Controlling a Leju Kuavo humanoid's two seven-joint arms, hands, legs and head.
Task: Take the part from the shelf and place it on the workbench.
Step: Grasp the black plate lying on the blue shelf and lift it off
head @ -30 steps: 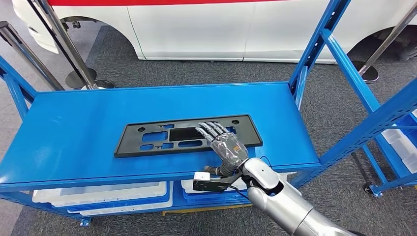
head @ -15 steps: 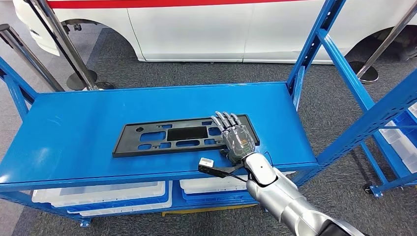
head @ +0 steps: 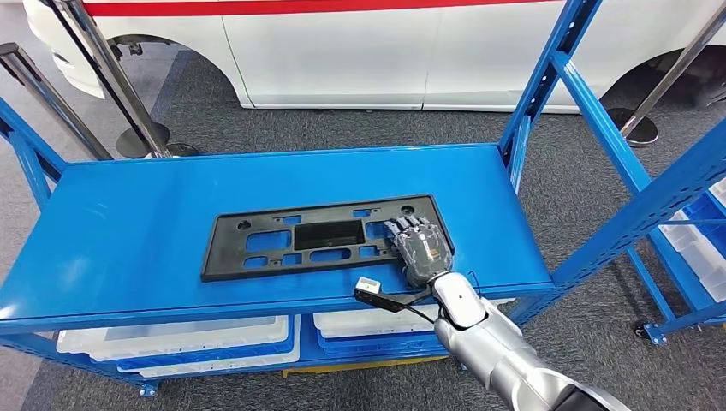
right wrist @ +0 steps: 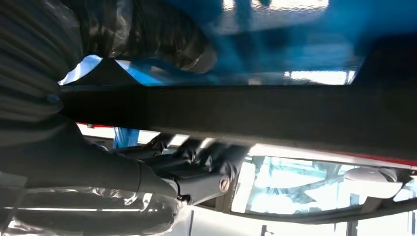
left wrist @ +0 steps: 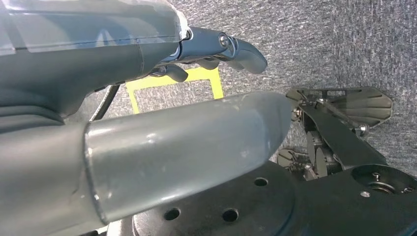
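Observation:
The part is a flat black plastic plate point(head: 317, 235) with several cutouts, lying on the blue shelf top point(head: 128, 223). My right hand point(head: 421, 250) is at the plate's right end, its fingers curled over the top. In the right wrist view the plate's edge point(right wrist: 295, 113) runs between the thumb point(right wrist: 162, 39) and the fingers point(right wrist: 196, 177), so the hand grips it. My left hand point(left wrist: 162, 123) hangs over grey carpet, holding nothing, its fingers point(left wrist: 236, 49) loosely apart.
Blue uprights point(head: 548, 77) rise at the shelf's right end, and another blue rack point(head: 685, 197) stands further right. White bins point(head: 171, 338) sit on the level below. A white car point(head: 342, 51) and stanchion posts point(head: 141, 137) stand behind on grey carpet.
My right hand slid right along the plate and its flat fingers curled down over the right end. The plate shifted slightly on the shelf.

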